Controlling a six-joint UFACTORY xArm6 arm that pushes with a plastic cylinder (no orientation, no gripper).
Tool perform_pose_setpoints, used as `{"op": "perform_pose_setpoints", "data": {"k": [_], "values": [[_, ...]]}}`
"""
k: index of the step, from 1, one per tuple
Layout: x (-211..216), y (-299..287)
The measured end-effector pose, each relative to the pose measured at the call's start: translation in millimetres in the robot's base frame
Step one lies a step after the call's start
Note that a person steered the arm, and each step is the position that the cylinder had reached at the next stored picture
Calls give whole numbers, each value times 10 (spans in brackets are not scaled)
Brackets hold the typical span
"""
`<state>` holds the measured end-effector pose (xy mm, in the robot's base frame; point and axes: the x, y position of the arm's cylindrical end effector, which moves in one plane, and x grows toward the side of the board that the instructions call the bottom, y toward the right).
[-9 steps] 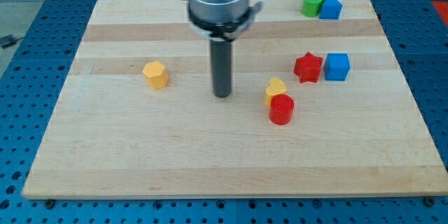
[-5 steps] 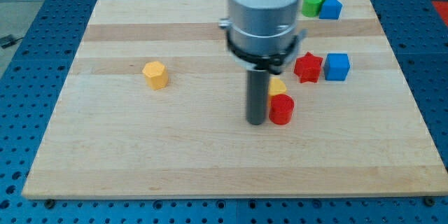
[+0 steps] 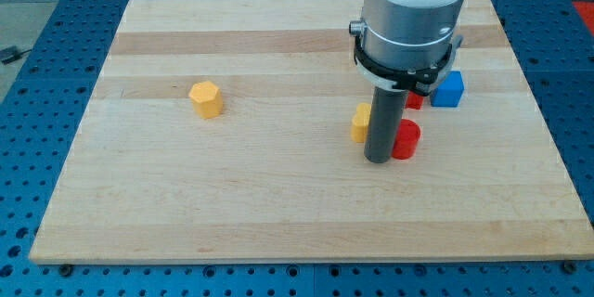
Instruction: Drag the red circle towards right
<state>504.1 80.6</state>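
The red circle (image 3: pixel 406 139) is a short red cylinder standing right of the board's middle. My tip (image 3: pixel 378 160) rests on the board touching its left side. A yellow block (image 3: pixel 360 123) sits just left of the rod, partly hidden by it. The arm's grey body covers the view's upper right.
A yellow hexagon block (image 3: pixel 206 98) lies at the left. A blue cube (image 3: pixel 448 89) sits right of the rod, with a red block (image 3: pixel 414 101) mostly hidden behind the arm. The wooden board (image 3: pixel 278 213) lies on a blue pegboard table.
My tip has moved right and toward the view's bottom, reached the red circle's left side and pushed it to the right, away from the yellow block.
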Motion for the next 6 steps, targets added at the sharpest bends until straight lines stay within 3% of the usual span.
{"op": "perform_pose_setpoints", "data": {"k": [3,5,6], "values": [[-103,99],[-400,721],[-353,737]]}}
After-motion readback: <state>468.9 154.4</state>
